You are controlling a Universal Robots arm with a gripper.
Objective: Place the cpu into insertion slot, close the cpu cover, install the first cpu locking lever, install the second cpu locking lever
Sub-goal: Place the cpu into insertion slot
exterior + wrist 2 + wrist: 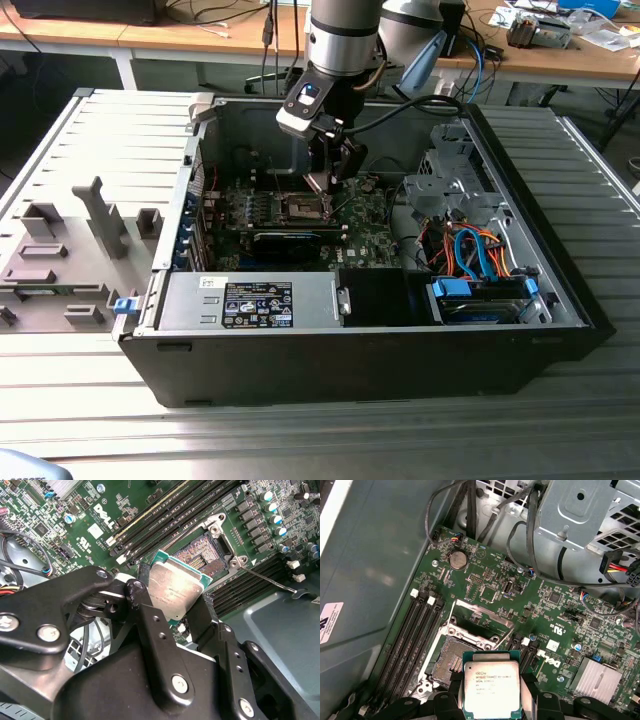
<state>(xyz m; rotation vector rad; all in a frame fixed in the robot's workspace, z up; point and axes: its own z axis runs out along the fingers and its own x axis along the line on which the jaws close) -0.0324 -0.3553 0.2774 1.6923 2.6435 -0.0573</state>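
Observation:
My gripper (326, 178) is shut on the cpu (175, 591), a square chip with a silvery top and a green edge, pinched between two black fingers (145, 610). The cpu (491, 687) hangs tilted just above the open insertion slot (451, 661), whose contact field (207, 555) lies bare. The cpu cover (481, 621), a thin metal frame with a window, stands flipped up at the slot's far side. A thin locking lever (267, 578) sticks out, unlatched, beside the slot. In the exterior view the gripper is inside the computer case over the slot (304, 208).
Memory slots (415, 640) flank the socket on both sides. A metal drive cage (580, 515) with cable bundles (470, 250) and a silver heatsink (597, 680) lie close by. The case walls (190, 190) enclose the board. A grey fixture (100, 215) stands at the exterior view's left.

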